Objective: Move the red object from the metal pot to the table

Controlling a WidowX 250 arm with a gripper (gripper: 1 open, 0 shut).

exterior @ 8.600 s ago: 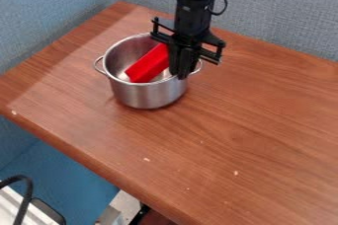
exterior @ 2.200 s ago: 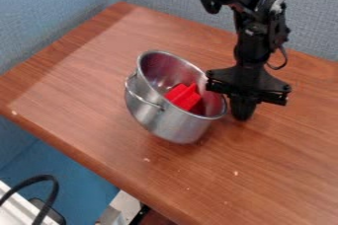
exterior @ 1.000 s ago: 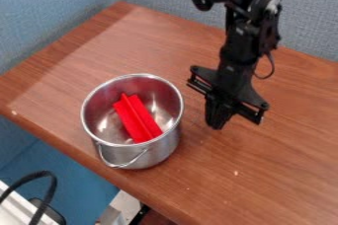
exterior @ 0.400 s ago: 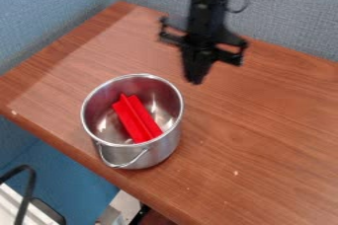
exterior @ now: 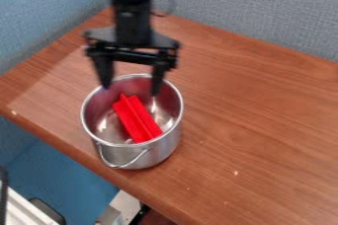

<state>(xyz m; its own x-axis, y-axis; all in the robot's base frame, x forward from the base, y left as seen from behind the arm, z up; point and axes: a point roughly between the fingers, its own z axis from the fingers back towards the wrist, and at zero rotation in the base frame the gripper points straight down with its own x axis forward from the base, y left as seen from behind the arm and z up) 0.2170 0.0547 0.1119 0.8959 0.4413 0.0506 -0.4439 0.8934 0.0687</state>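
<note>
The reddish-brown wood-grain bench point(exterior: 251, 120), smooth with rounded edges, stands against a blue wall point(exterior: 53, 2) and carries only the metal pot point(exterior: 129, 120) near its front left edge. The pot is round, shiny steel with straight sides, and the red object point(exterior: 136, 117), a bright plastic-looking bar, lies slanted inside it. Above the pot's far rim hangs the black gripper point(exterior: 128, 74), fingers spread wide, pointing down, holding nothing.
</note>
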